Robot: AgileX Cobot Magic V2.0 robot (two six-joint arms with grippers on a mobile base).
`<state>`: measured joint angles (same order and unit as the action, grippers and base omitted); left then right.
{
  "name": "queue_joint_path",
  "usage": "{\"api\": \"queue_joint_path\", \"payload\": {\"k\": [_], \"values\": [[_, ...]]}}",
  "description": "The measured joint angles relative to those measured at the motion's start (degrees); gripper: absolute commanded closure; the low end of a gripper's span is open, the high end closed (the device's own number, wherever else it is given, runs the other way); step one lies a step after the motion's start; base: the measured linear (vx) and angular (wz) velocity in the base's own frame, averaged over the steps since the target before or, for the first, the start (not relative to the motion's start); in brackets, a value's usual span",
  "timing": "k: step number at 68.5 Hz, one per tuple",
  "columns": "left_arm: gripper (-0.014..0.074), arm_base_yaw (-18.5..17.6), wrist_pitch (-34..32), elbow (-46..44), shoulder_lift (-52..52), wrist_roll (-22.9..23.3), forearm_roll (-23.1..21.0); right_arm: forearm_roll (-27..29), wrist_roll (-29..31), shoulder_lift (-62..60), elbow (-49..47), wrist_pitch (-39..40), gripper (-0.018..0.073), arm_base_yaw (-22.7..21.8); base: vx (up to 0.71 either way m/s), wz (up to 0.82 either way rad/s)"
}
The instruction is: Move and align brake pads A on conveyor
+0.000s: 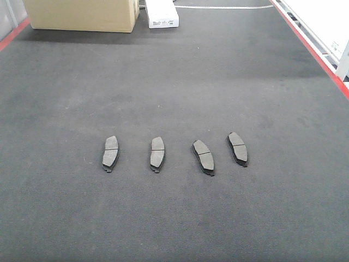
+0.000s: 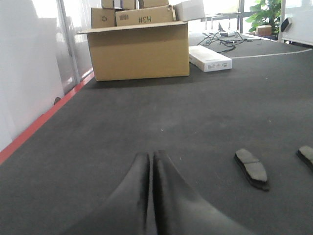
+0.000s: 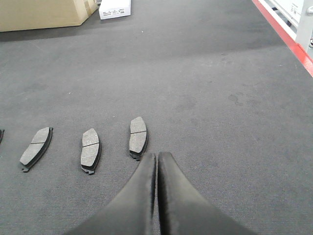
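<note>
Grey belt (image 1: 174, 82) grips hard, so both closed, empty grippers (image 2: 151, 161) (image 3: 156, 161) nudging the two crooked right pads (image 1: 204, 157) (image 1: 238, 148) could overturn them.

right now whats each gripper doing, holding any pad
Left gripper: shut, holding nothing.
Right gripper: shut, holding nothing; the nearest brake pad lies free on the conveyor.

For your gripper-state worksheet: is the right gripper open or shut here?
Shut. In the right wrist view the right gripper has its two dark fingers pressed together, holding nothing, well above the belt.
</note>
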<state>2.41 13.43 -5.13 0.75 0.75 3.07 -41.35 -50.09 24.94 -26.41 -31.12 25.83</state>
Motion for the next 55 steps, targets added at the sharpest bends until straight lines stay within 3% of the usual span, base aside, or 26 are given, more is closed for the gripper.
{"api": "queue_joint_path", "payload": {"k": [17, 55], "values": [[0.0603, 0.0, -7.5, 6.5, 0.0, 0.0, 0.0, 0.0, 0.0, 0.0, 0.0, 0.0, 0.0569, 0.0, 0.00, 0.00], [0.0603, 0.0, -5.3, 6.5, 0.0, 0.0, 0.0, 0.0, 0.0, 0.0, 0.0, 0.0, 0.0569, 0.0, 0.00, 0.00]]}}
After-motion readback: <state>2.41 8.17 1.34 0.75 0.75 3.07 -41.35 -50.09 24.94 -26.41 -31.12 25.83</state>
